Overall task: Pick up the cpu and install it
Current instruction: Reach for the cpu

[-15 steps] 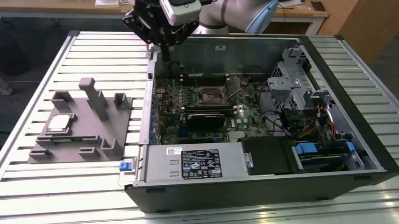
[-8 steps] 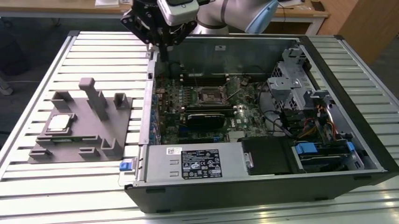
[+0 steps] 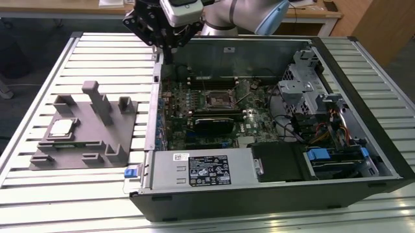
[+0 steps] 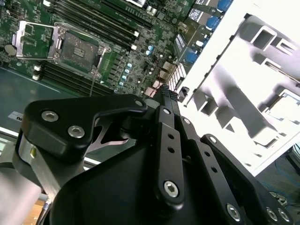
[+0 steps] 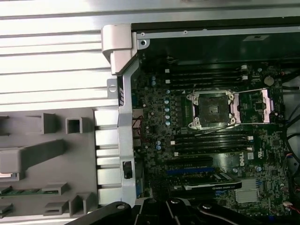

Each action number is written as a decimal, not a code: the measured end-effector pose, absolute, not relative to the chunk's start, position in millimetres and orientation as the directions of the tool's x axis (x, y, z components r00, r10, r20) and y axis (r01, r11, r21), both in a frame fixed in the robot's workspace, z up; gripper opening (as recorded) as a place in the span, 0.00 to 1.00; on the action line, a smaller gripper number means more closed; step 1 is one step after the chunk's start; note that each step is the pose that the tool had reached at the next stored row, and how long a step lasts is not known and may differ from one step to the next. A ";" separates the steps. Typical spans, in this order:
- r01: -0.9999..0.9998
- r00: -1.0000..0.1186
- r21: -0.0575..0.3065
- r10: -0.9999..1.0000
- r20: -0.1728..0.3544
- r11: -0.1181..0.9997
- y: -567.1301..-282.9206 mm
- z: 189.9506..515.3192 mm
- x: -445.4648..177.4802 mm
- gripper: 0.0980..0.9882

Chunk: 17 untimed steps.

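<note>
The cpu (image 3: pixel 61 127), a small silver square with a pale rim, lies flat in a recess of the grey fixture (image 3: pixel 84 145) at the exterior view's left. My gripper (image 3: pixel 167 56) hangs high over the case's left wall, behind the fixture and well away from the cpu. Its black fingers (image 4: pixel 165 101) meet at the tips, shut with nothing between them. The motherboard's socket (image 3: pixel 217 99) sits uncovered with its metal frame swung back, seen in both wrist views (image 4: pixel 77 47) (image 5: pixel 213 108).
The open computer case (image 3: pixel 272 194) lies on a slatted metal table (image 3: pixel 39 58). Its upright left wall (image 5: pixel 124 126) separates the fixture (image 5: pixel 47 154) from the motherboard. A drive cage and cables (image 3: pixel 318 107) fill the case's right side, with a power supply (image 3: pixel 204 170) at the front.
</note>
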<state>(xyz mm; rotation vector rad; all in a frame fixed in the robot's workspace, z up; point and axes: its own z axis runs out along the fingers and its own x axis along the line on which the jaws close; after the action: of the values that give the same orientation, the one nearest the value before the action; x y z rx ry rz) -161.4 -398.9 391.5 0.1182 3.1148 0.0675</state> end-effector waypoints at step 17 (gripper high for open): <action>0.075 -0.997 0.044 0.076 -0.022 0.996 -399.0 391.0 -172.0 0.01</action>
<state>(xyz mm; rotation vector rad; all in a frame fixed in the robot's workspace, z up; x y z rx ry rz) -172.0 -399.0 391.0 0.1182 3.1151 0.0676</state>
